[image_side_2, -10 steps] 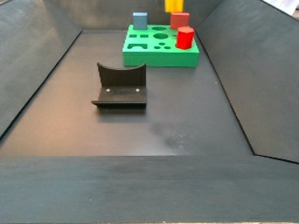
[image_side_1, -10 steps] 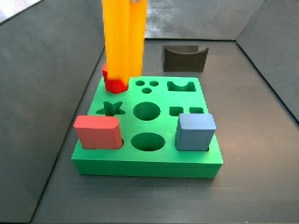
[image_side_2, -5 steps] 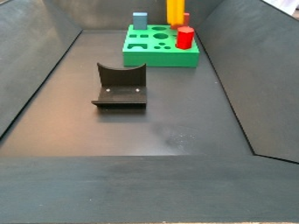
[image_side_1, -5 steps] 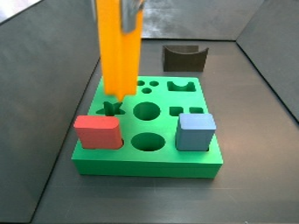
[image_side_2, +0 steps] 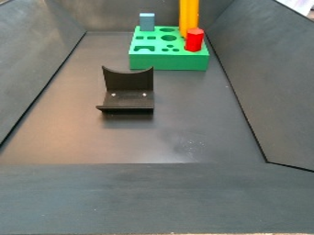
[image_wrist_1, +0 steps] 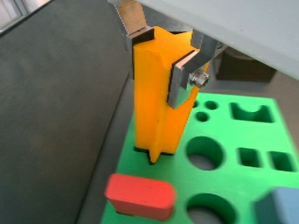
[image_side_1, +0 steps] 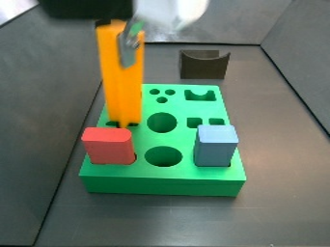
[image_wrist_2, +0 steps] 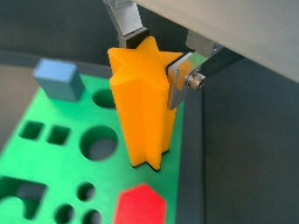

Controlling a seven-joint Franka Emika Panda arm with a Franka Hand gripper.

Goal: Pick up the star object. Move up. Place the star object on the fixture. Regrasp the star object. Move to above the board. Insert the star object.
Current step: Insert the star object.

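The long orange-yellow star-section prism (image_side_1: 115, 75) stands upright with its lower end at the star hole near one long edge of the bright green board with cut-out holes (image_side_1: 194, 178). The gripper (image_wrist_1: 163, 54) clamps its upper part between flat silver fingers (image_wrist_1: 184, 77). A red block (image_side_1: 107, 146) stands just beside it; a blue-grey block (image_side_1: 215, 145) farther across. The dark fixture (image_side_2: 125, 90) sits well apart on open bench (image_side_2: 172, 138).
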